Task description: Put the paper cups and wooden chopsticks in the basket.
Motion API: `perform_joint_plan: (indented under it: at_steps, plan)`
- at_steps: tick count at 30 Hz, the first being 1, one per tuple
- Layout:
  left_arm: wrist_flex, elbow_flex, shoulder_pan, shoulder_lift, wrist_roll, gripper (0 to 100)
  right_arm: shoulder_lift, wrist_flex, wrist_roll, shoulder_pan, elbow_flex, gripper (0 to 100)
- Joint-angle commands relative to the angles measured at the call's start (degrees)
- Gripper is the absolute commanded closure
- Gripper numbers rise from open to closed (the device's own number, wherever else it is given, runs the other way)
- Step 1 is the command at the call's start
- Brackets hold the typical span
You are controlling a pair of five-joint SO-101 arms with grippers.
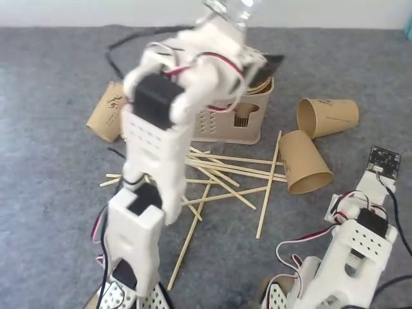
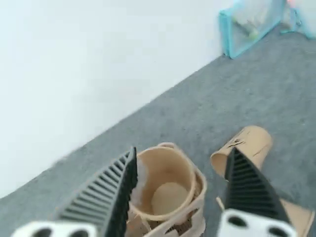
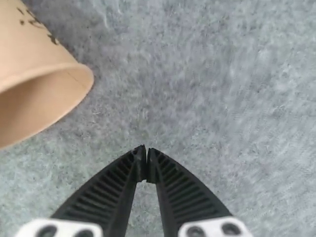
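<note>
At least two cups already sit in the basket [image 1: 225, 123], and the left gripper [image 2: 182, 158] is above it with fingers spread. Three more cups [image 1: 327, 117] lie outside, one left of the basket and two to its right. The chopsticks [image 1: 225, 172] lie scattered in front of it. The right gripper [image 3: 146, 153], fingers pressed together, is well right of the basket. The desk [image 1: 51, 193] is grey felt, with a white wall [image 2: 74, 74] behind the basket.
</note>
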Motion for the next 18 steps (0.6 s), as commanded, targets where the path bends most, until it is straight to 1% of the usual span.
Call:
perform_joint_plan:
  at_steps: [1, 5, 9, 13, 15, 18]
  plan:
    - [2.0, 7.0, -2.5, -12.0, 1.1, 73, 0.0, 0.0, 2.8, 0.5, -0.8, 97.8]
    - [1.8, 21.1, -3.3, -25.0, 0.8, 73, -5.0, 0.9, 3.0, 0.4, 0.5, 97.7]
    - [1.8, 35.4, -5.4, -36.5, 0.7, 73, -15.3, 3.0, 3.3, 0.1, 4.0, 97.1]
    - [1.5, 47.8, -9.2, -46.0, 0.6, 73, -28.1, 6.6, 3.3, -0.1, 6.4, 88.3]
    - [1.5, 53.3, -11.5, -50.2, 0.6, 73, -33.5, 9.1, 3.3, -2.2, 6.6, 85.2]
    - [1.5, 61.7, -16.4, -56.8, 0.6, 73, -39.8, 11.7, 5.3, -6.2, 6.7, 84.4]
